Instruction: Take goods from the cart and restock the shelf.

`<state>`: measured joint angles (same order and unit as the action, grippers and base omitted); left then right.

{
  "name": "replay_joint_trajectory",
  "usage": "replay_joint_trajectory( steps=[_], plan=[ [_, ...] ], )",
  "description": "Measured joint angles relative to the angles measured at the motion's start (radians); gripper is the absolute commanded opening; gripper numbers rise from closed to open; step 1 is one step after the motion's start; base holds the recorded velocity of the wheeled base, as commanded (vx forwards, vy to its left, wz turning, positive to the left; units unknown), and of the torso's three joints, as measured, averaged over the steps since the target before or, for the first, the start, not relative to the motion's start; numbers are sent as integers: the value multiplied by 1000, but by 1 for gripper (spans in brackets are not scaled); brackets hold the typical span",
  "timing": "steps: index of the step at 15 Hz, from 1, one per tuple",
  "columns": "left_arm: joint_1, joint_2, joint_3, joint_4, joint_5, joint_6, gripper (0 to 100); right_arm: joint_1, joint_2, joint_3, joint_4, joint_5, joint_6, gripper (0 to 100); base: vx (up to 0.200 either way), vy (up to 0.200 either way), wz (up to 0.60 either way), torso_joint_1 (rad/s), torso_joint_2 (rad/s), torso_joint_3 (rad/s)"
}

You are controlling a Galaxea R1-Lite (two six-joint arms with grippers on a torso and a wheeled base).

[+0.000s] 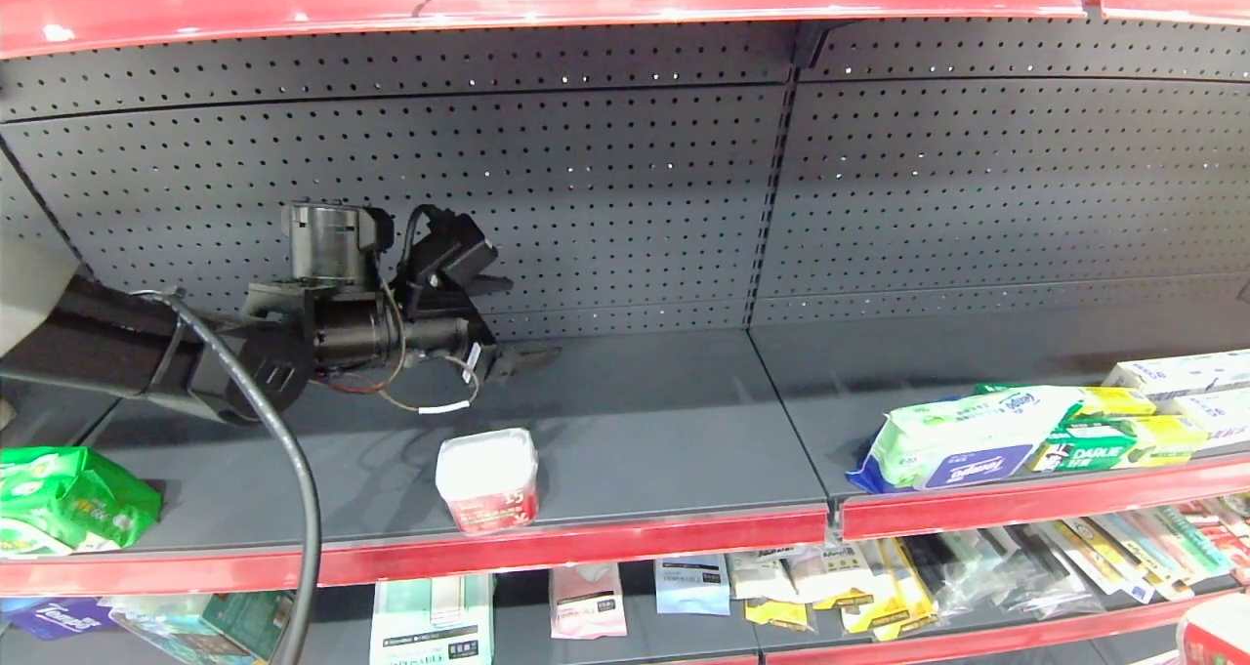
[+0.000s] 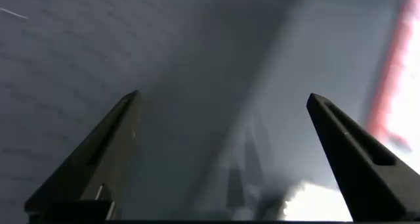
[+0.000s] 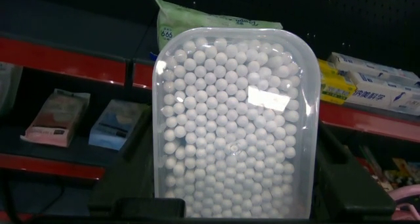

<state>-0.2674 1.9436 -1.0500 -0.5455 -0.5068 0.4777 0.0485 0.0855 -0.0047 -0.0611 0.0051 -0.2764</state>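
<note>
Soft green packs (image 1: 68,499) lie at the left end of the grey metal shelf (image 1: 635,421). The left gripper (image 2: 223,96) hovers over it, jaws spread and empty, behind 1 white-lidded tub (image 1: 486,479). Glossy wipes packs (image 1: 962,440) lie rightward. The right gripper (image 3: 236,161) clamps 1 clear tub (image 3: 236,106) of tiny white balls.

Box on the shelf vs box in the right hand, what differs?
Support: shelf box stands free on the shelf; held box is clamped in the right hand. Look: shelf box shows a red label; held box shows a clear face packed with white balls. Both are rounded-corner tubs.
</note>
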Motion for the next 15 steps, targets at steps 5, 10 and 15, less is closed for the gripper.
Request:
replay_joint_trajectory(
  steps=[5, 10, 15],
  plan=[
    [-18, -6, 149, -418, 466, -430, 100, -82, -9, -9, 1, 1, 43, 0, 0, 0, 0, 0, 0, 0],
    [-3, -218, 481, -465, 544, -526, 100, -93, 244, -187, -47, -7, 124, 0, 0, 0, 0, 0, 0, 0],
    [29, -585, 769, -375, 519, -541, 100, -81, 572, -424, -26, -54, 63, 0, 0, 0, 0, 0, 0, 0]
  ],
)
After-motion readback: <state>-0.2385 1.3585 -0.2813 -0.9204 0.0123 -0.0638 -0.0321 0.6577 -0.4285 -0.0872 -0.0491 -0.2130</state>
